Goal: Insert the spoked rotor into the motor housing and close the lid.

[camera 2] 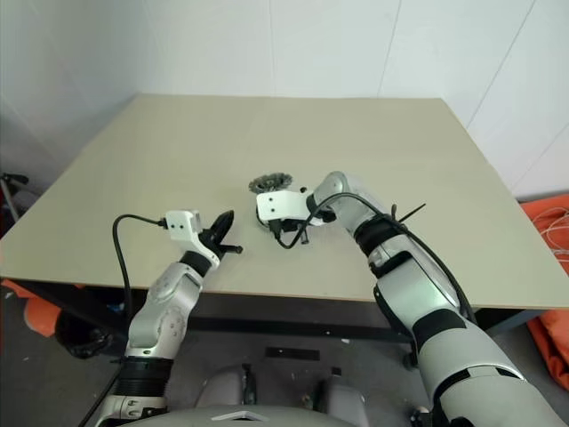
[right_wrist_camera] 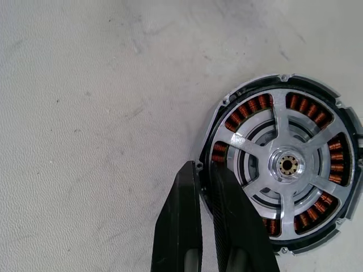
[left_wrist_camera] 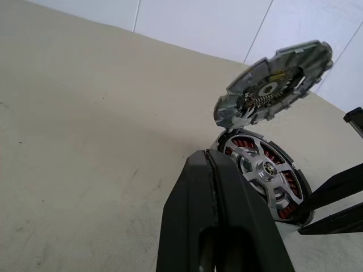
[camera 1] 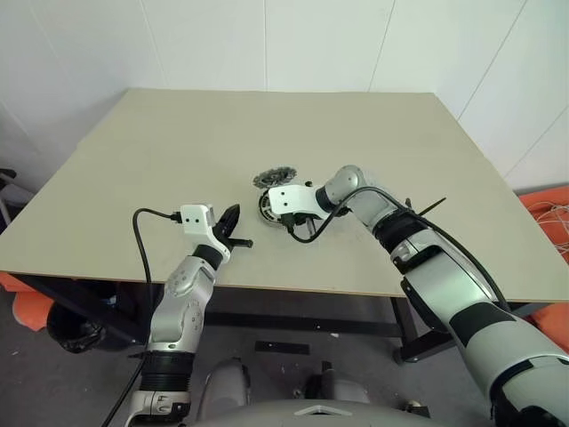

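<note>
On the beige tabletop (camera 1: 160,169), near its middle, the spoked rotor (right_wrist_camera: 286,164) sits inside the motor housing (right_wrist_camera: 211,144), copper windings showing between its flat spokes. The right hand (right_wrist_camera: 205,180), angled down, pinches the housing's wall at its near rim, one finger outside and one inside, its fingers almost together. Just behind the housing stands the lid (left_wrist_camera: 272,82), tilted up on edge and not closed, its notched rim raised. The left hand (camera 1: 231,227) hovers level near the tabletop's front edge, fingers clenched on nothing, well apart from the housing
</note>
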